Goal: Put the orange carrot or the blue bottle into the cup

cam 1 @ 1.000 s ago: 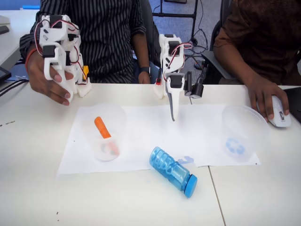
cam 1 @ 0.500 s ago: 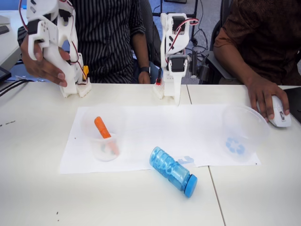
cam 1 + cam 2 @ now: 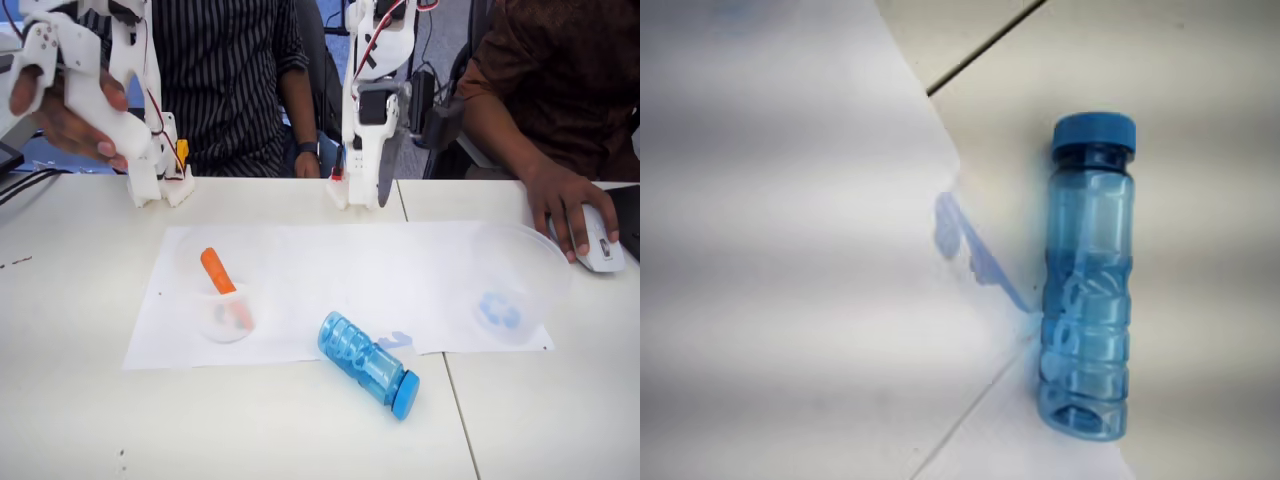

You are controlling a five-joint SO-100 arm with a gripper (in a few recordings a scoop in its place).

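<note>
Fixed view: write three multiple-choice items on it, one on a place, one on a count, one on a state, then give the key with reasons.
1. Where is the carrot?
A. Inside the left clear cup
B. Under the bottle
C. Inside the cup with the blue mark

2. How many clear cups are on the paper?
A. One
B. Two
C. Four

3. How does the bottle rest?
A. Upright, cap off
B. Lying on its side, cap on
C. Standing inside a cup

Key:
1. A: the orange stick leans within the left cup's wall, apart from the marked cup on the right.
2. B: one cup sits at each end of the paper.
3. B: the bottle lies flat at the paper's front edge, with its blue cap at the lower right end; the wrist view shows the cap fitted too.
</note>
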